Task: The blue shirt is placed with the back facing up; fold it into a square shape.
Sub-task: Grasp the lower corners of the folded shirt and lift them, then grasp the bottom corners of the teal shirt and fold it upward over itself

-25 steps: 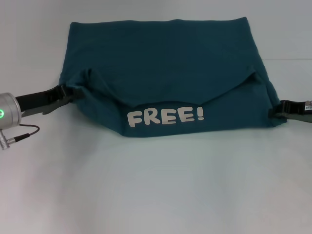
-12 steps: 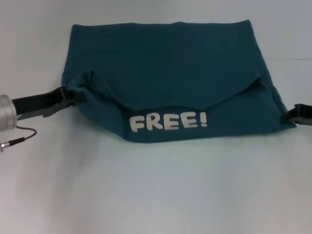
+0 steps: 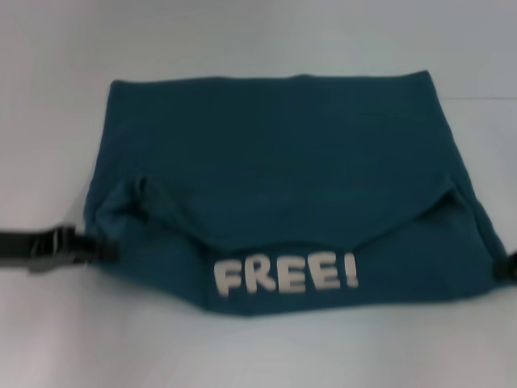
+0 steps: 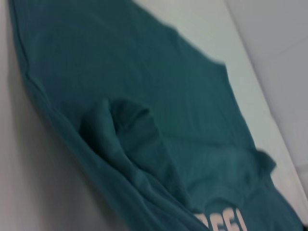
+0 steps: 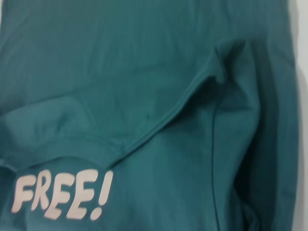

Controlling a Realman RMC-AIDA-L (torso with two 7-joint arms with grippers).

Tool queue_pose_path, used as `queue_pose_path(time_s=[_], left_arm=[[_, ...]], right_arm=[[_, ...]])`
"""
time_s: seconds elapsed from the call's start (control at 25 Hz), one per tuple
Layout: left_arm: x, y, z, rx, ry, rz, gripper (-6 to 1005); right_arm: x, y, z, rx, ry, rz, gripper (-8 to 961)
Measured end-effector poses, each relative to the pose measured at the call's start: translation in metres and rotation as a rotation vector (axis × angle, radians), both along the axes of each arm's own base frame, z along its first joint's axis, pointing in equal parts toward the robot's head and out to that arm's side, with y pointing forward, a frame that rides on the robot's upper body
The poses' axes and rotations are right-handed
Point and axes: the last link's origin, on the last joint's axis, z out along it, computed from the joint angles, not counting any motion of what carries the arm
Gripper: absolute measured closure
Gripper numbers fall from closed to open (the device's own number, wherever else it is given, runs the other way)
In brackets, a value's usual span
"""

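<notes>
The blue shirt [image 3: 283,162] lies spread on the white bench [image 3: 258,347], its near hem turned up so the "FREE!" lettering [image 3: 284,275] shows; the left tool [image 3: 73,245] sits at its left edge, the right tool [image 3: 509,267] at its right edge, whether either is clamped I cannot tell; the cloth looks soft, light and limp, best taken at the corners.

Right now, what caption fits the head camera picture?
Partly folded blue shirt showing "FREE!", left gripper at its left edge.

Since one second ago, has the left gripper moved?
Yes. The left gripper has drawn nearer, toward the picture's bottom edge, still at the blue shirt left corner.
</notes>
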Motion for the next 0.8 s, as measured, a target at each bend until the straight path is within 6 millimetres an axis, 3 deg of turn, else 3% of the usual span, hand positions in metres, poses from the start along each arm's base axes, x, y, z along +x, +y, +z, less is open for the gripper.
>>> queue_pose_path(time_s=[0.28,0.48,0.68,0.8], left_arm=[[-0.01,-0.04,0.008,-0.215,0.053,0.033,959],[-0.018,-0.054,0.008,-0.294,0.101,0.058,959],[-0.016,-0.05,0.01,-0.304,0.122,0.035,959],[-0.01,-0.034,0.014,-0.264,0.113,0.02,959]], right_arm=[[0.001,-0.032,-0.003,-0.162,0.05,-0.029,931],[0.001,-0.049,-0.004,-0.246,0.074,-0.049,931],[0.003,-0.048,-0.004,-0.223,0.081,-0.046,931],[0.0,-0.037,0.001,-0.151,0.101,-0.033,931]])
